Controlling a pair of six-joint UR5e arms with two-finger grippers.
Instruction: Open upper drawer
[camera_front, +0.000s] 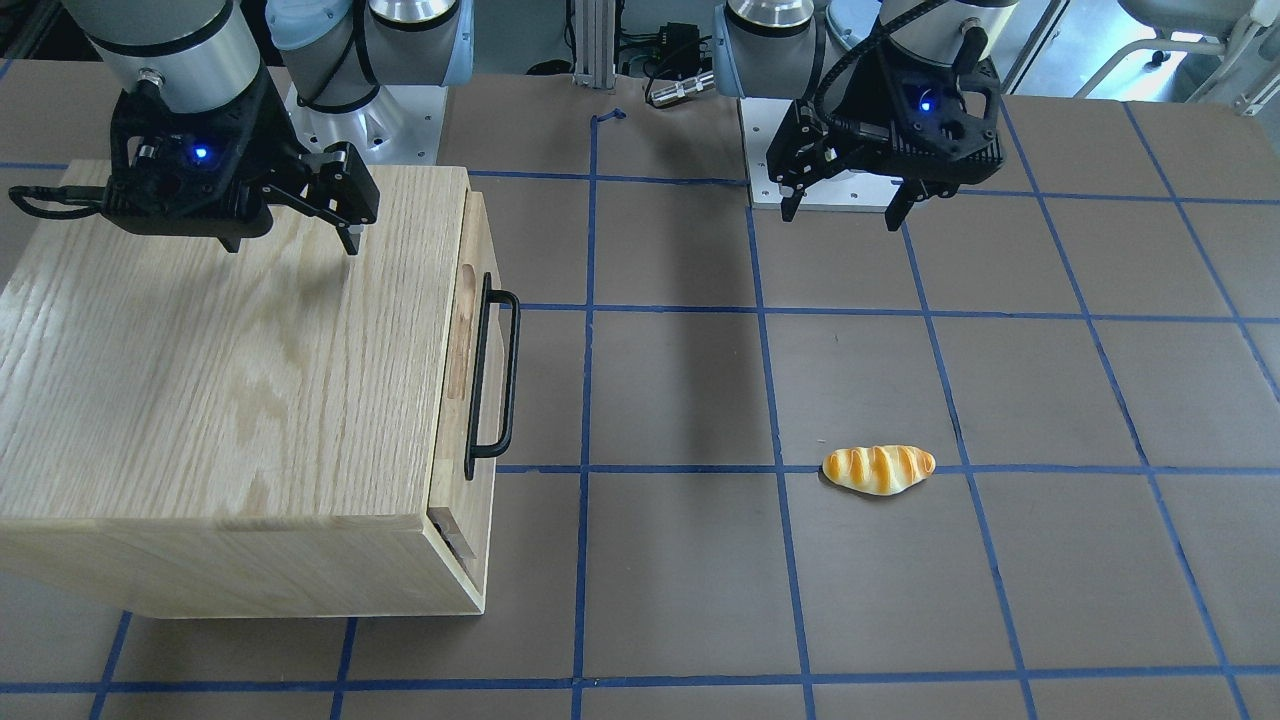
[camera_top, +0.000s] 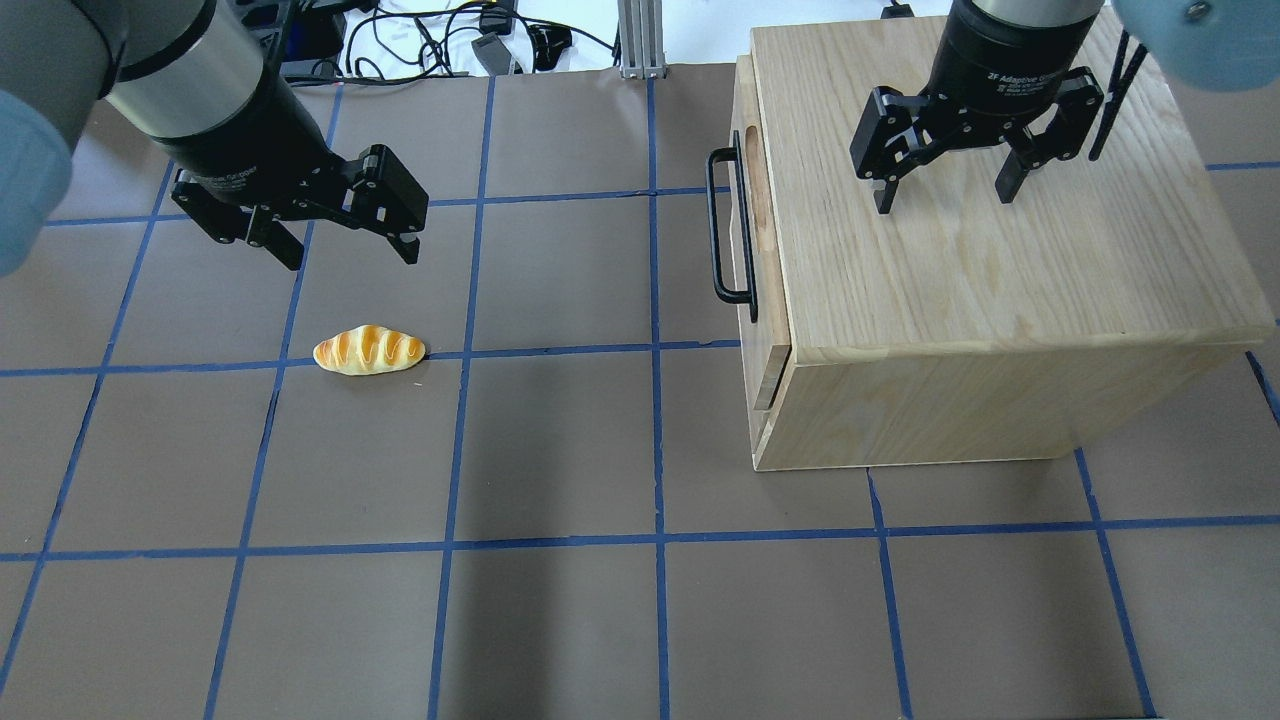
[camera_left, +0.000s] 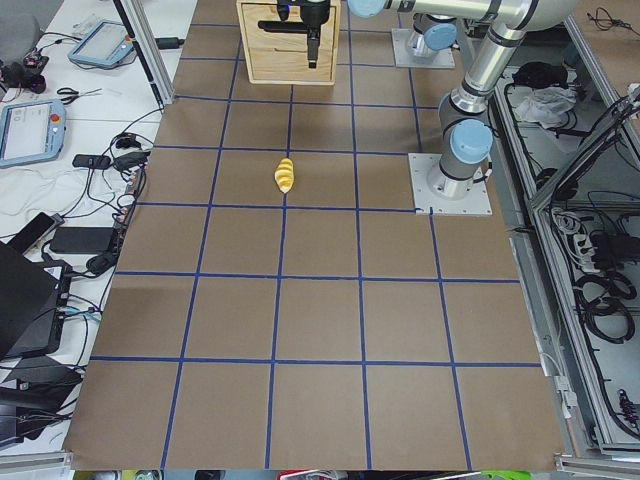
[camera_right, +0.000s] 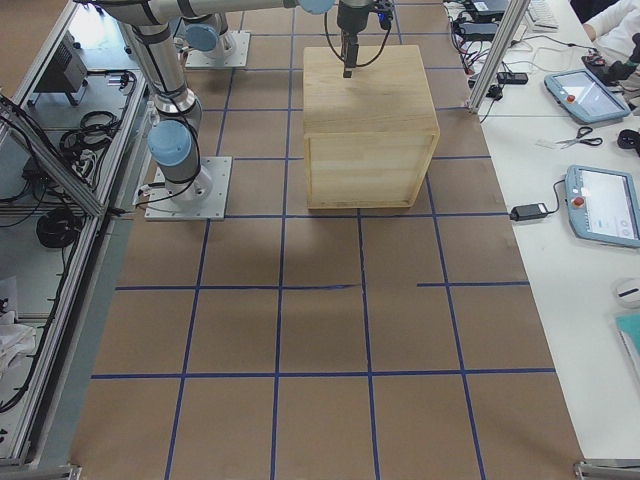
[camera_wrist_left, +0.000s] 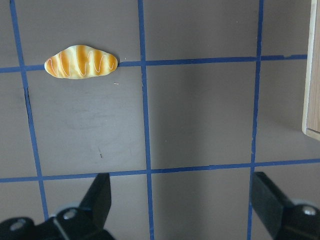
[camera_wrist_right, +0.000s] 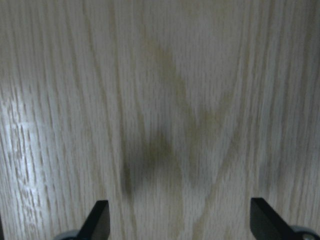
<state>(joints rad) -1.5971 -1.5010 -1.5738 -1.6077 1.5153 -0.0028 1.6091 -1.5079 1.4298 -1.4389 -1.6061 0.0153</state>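
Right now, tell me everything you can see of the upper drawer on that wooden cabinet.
The upper drawer is a pale-wood front panel at the top of the cabinet, facing the table's middle. A long black bar handle runs along it, standing off on two bent ends, next to an oblong cut-out. It looks shut or nearly so, and a dark rail shows at one end. Nothing touches it.

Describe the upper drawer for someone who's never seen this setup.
Find the oak cabinet under the right claw. On its face toward the bread roll, the upper drawer sits just below the top; only it bears the long black bar handle.
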